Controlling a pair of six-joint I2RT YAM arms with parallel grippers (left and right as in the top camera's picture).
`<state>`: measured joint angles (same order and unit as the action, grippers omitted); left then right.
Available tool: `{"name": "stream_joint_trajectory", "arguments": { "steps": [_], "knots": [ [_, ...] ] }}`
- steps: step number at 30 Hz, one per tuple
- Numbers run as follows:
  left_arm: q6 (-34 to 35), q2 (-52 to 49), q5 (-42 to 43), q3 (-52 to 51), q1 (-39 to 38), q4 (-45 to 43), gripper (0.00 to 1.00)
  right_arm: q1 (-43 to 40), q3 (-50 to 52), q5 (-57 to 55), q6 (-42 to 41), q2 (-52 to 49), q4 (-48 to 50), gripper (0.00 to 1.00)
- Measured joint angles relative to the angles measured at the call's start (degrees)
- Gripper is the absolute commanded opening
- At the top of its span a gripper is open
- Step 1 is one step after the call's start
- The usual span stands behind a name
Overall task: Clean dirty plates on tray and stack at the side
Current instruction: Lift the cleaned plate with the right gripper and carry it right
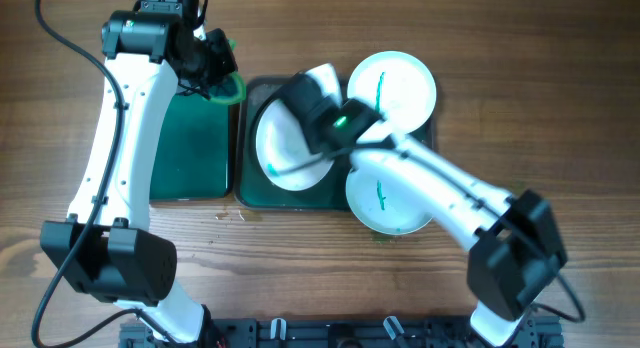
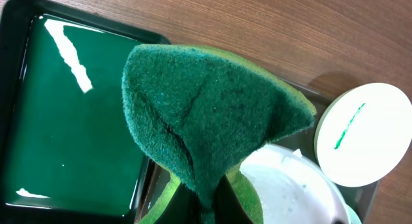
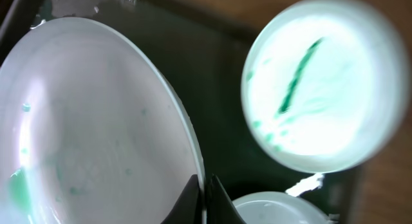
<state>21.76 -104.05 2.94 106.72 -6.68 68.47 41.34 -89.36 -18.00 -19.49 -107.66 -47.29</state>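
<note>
My right gripper (image 1: 322, 113) is shut on the rim of a white plate (image 1: 285, 148) and holds it tilted over the dark tray (image 1: 244, 188); the plate (image 3: 90, 127) carries faint green smears. My left gripper (image 1: 222, 70) is shut on a folded green cloth (image 2: 206, 114), held above the tray's back left corner, next to the held plate (image 2: 290, 192). Two more white plates with green streaks lie on the tray: one at the back right (image 1: 392, 86), also in the right wrist view (image 3: 322, 82), and one at the front right (image 1: 388, 200).
A second green tray (image 1: 190, 153) with a glossy surface lies to the left of the dark tray; it fills the left of the left wrist view (image 2: 64, 114). Bare wooden table surrounds both trays.
</note>
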Motion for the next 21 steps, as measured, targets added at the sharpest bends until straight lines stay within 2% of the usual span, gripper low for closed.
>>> {"name": "stream_joint_trajectory", "arguments": {
  "steps": [4,8,14,18,21],
  "knots": [
    [0.00,0.00,0.00,0.00,0.00,0.13,0.04,-10.64,0.00,16.02,-0.15,1.05,-0.28,0.04],
    [0.00,0.00,0.00,0.00,0.00,0.22,0.04,-22.99,0.00,25.83,0.13,4.61,-3.69,0.04],
    [0.00,0.00,0.00,0.00,0.00,0.59,0.04,-42.95,0.24,29.18,1.36,7.28,-9.53,0.04],
    [0.00,0.00,0.00,0.00,0.00,0.59,0.04,-54.31,4.81,29.55,1.38,7.39,-8.11,0.04],
    [0.00,0.00,0.00,0.00,0.00,0.59,0.04,-59.58,10.40,29.59,1.38,7.39,-4.00,0.04]
  ]
}}
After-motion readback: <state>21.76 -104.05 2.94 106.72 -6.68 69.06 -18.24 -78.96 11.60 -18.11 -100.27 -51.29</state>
